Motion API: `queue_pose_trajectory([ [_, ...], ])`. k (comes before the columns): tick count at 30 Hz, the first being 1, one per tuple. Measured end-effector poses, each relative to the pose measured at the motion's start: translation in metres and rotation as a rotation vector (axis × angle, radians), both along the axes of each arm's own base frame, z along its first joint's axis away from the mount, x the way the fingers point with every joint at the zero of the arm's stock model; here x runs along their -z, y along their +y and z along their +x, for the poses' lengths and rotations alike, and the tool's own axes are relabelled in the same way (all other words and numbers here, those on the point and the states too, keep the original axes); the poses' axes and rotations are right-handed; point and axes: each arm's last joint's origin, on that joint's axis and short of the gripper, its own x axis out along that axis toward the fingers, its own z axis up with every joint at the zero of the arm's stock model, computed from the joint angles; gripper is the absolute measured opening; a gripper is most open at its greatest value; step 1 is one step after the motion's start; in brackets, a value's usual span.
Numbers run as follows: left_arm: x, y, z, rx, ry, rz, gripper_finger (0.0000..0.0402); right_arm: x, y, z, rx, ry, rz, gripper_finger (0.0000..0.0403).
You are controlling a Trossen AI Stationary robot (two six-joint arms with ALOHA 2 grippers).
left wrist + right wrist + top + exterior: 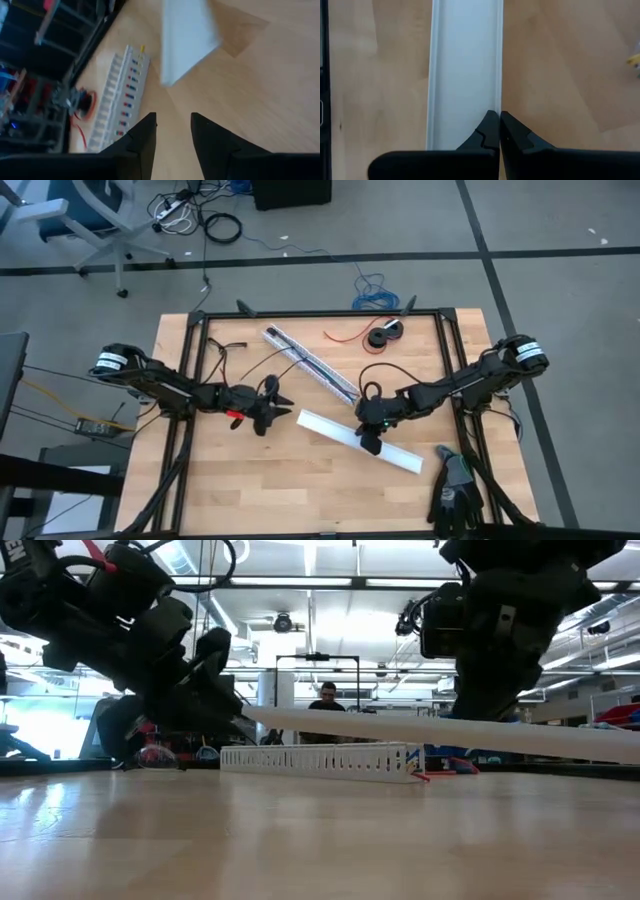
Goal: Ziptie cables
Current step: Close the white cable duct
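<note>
Right gripper [368,442], jaws pinched shut on long white plastic cover strip [345,436] centre-frame; left gripper [283,408] parted, empty. Cables discernible. Best steadying strip before releasing on wooden tabletop [300,480].

Inside the slotted duct [312,366], my cables show as long strands, too thin to sort. White cover strip [465,70] lies wholly within the high picture. Black coil [385,336] beyond duct: unidentifiable.
</note>
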Motion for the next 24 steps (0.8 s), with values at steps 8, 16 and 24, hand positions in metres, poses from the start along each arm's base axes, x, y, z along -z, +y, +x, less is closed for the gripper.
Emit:
queue_pose_trajectory([
  [8, -0.003, -0.006, 0.001, 0.058, -0.024, 0.071, 0.0133, 0.000, -0.014, 0.006, -0.006, -0.019, 0.037, 0.0000],
  [16, -0.004, -0.006, 0.002, 0.056, -0.055, 0.068, 0.0133, -0.002, -0.029, 0.010, -0.004, -0.045, 0.048, 0.0000],
  [24, 0.004, -0.008, 0.019, 0.058, -0.018, 0.071, 0.0133, -0.003, -0.040, 0.012, -0.010, -0.069, 0.067, 0.0000],
])
